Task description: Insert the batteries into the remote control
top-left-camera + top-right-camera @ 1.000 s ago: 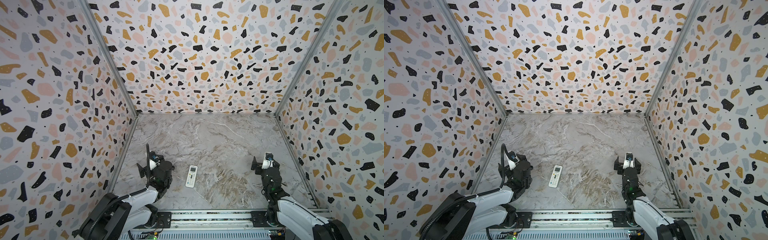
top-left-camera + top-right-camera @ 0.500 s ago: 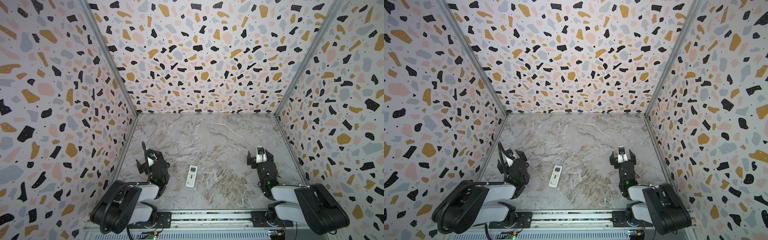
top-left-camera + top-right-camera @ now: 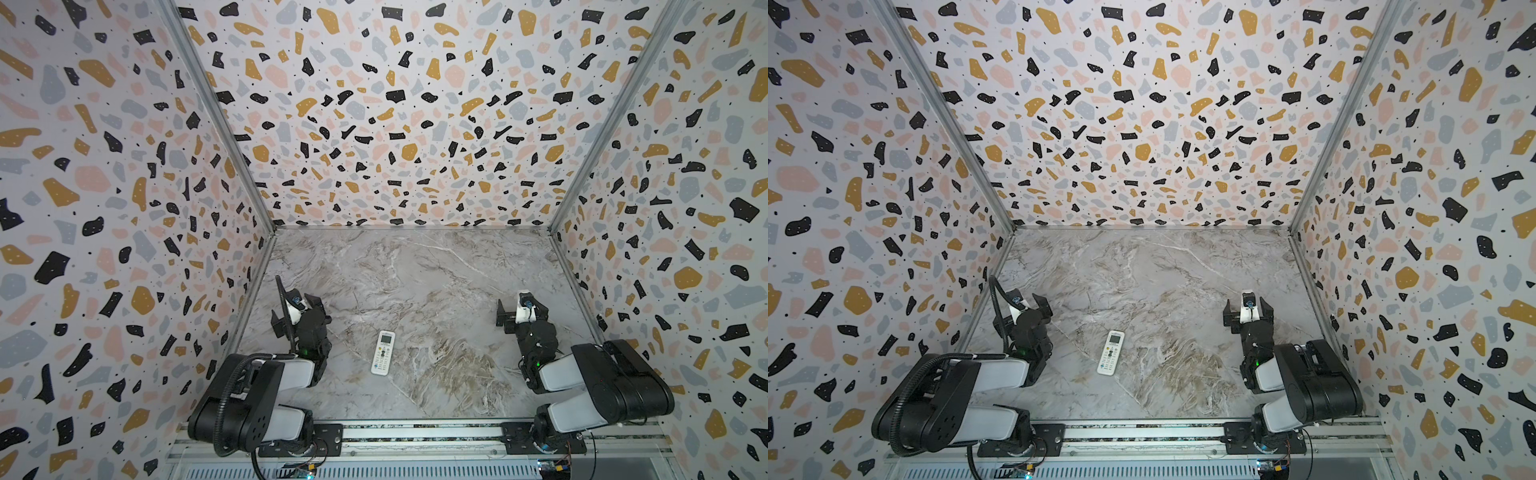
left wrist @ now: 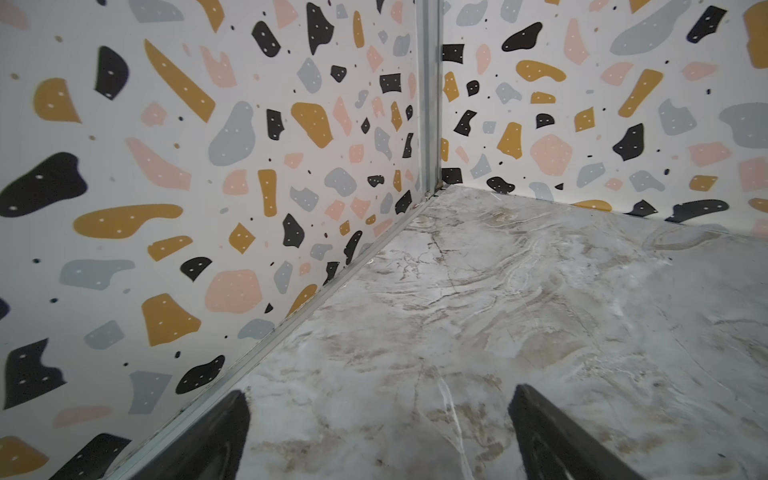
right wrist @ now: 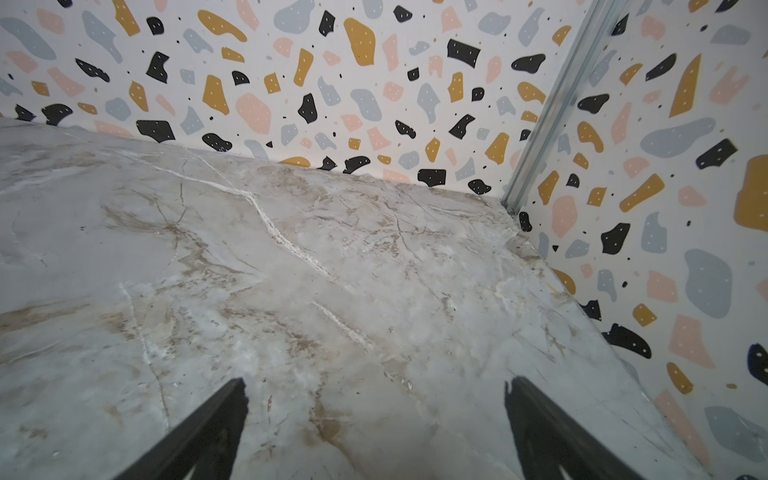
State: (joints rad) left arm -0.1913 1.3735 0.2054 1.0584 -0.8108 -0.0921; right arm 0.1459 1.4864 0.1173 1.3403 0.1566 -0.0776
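Observation:
The remote control [image 3: 382,352] [image 3: 1111,352] lies face up on the marble table [image 3: 419,274], near the front and between the arms, with its small grey screen at the far end. No batteries show in any view. My left gripper [image 3: 297,312] [image 3: 1021,311] hangs open just left of the remote, close to the left wall. My right gripper [image 3: 520,308] [image 3: 1248,311] is open well to the right of it. In the wrist views each gripper [image 4: 379,397] [image 5: 376,386] has only bare marble between its dark fingers.
Terrazzo-patterned walls [image 3: 124,249] close the table on the left, back and right. A metal rail [image 3: 415,432] carrying both arm bases runs along the front edge. Both arms are folded low near the front corners.
Both arms have reached slightly forward, away from the front rail. Both grippers shifted slightly away from the front. They stay open, and the remote has not moved.

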